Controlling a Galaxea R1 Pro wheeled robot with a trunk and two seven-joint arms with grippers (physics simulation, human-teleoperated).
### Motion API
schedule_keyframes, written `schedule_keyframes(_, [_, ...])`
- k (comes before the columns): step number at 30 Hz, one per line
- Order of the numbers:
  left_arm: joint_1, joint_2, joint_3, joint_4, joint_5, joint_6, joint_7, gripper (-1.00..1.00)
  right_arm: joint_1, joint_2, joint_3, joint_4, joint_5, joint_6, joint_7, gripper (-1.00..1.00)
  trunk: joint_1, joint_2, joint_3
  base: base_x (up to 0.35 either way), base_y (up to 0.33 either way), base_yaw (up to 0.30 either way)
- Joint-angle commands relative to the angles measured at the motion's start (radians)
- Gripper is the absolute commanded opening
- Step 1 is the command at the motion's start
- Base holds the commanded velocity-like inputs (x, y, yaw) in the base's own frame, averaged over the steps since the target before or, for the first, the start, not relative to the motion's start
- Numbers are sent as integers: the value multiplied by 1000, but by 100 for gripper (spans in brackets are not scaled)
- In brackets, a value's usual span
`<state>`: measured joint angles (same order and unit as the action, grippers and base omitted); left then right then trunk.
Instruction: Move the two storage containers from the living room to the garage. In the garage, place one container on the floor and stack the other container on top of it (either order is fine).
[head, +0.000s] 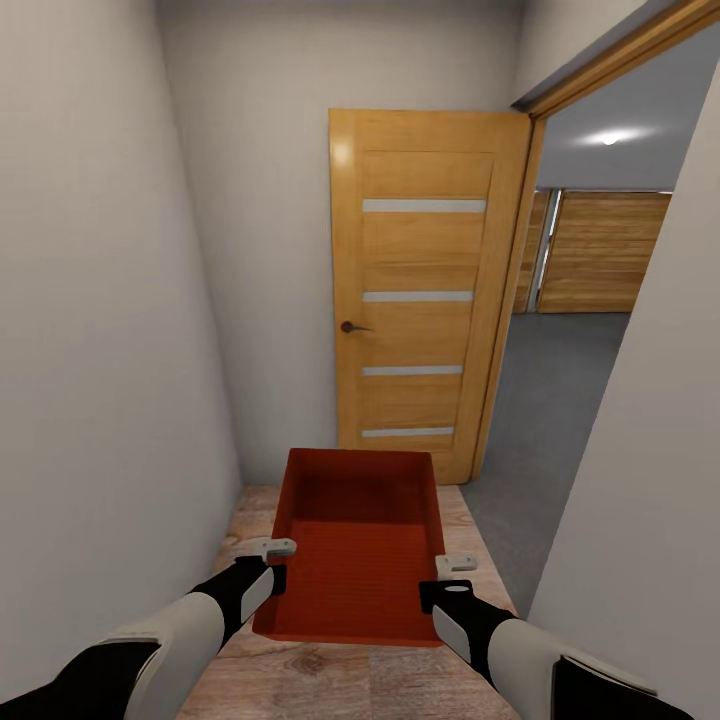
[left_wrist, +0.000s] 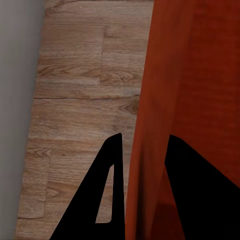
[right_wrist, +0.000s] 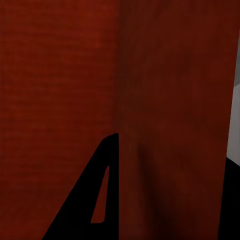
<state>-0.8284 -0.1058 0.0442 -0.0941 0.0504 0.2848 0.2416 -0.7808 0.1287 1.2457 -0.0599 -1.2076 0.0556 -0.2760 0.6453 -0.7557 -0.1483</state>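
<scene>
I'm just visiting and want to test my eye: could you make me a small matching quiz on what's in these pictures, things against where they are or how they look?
Things:
1. bin
2. door
3. garage floor
4. left gripper

Descriptions:
A. grey, seen through the doorway
B. orange-red, held between both arms
C. clamped on the bin's wall
D. light wood with pale stripes, swung open

Pairs: 1-B, 2-D, 3-A, 4-C

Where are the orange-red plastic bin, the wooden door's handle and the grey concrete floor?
Orange-red plastic bin (head: 358, 570), head view, ribbed inner bottom.
Dark door handle (head: 350, 327), head view, its knob end.
Grey concrete floor (head: 545, 400), head view, bare patch beyond the doorway.
</scene>
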Motion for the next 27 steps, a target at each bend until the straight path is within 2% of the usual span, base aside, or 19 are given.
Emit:
schedule_keyframes(1, [0,0,6,2,6,7,7,-100,-2,-1,-5,18,22,-5,-12,-100,0,-1,-1,0,0,0])
schedule_keyframes(10, [0,0,5,2,6,7,7,-100,-2,-2,-5,18,23,-5,-12,-100,0,-1,-1,0,0,-14])
schedule_keyframes(16, [0,0,6,2,6,7,7,-100,-2,-2,-5,18,22,-5,-12,-100,0,-1,-1,6,20,-230])
schedule_keyframes(23, [0,0,6,2,6,7,7,-100,-2,-2,-5,18,23,-5,-12,-100,0,-1,-1,104,206,-269])
schedule_keyframes(27, [0,0,6,2,6,7,7,-100,-2,-1,-5,18,23,-5,-12,-100,0,-1,-1,77,106,-51])
